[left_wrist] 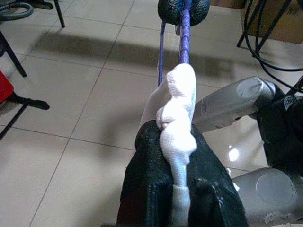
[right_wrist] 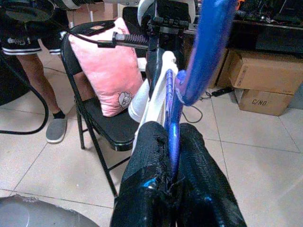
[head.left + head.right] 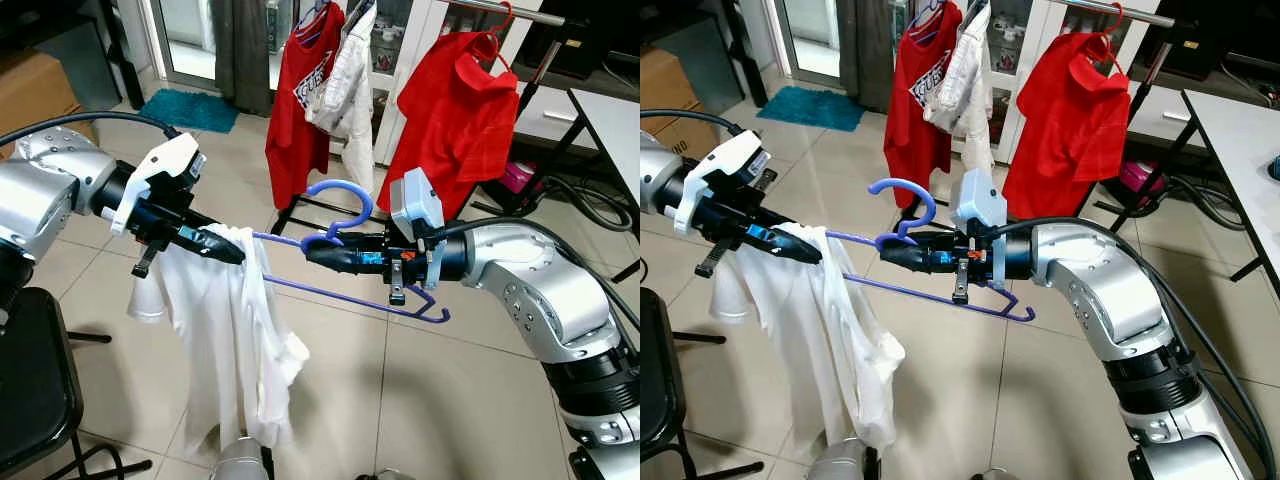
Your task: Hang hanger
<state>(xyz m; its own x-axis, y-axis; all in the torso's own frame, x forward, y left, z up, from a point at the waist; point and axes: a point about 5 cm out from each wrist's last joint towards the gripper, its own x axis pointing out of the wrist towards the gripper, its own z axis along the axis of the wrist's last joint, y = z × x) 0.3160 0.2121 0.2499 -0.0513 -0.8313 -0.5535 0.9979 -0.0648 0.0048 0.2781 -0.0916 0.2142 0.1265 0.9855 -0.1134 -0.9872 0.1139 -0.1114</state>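
One blue plastic hanger (image 3: 345,262) is held level in mid-air above the pale tiled floor (image 3: 420,400), between the two grippers, and it serves here as the landmark. At its left end the left gripper (image 3: 228,250) has its two black fingers pressed together on a fold of one white cloth shirt (image 3: 235,350), which drapes over that end of the hanger and hangs down toward the floor. At the base of the hanger's hook, the right gripper (image 3: 318,250) pinches the blue wire between its two black fingers; the hook curls upward just above it, and the hanger's far shoulder juts out below the right wrist.

In the right wrist view, beyond the hanger, stands one black folding chair (image 2: 102,127) carrying one pink cushion (image 2: 106,66), with a person's bare legs (image 2: 40,85) and grey shoe beside it, and two cardboard boxes (image 2: 262,80) on the floor.

Behind the hanger, farther off, a clothes rack rail (image 3: 500,10) holds three garments: two red shirts (image 3: 455,125) and one white garment (image 3: 345,80) between them. One teal mat (image 3: 195,108) lies on the floor far left of the hanger.
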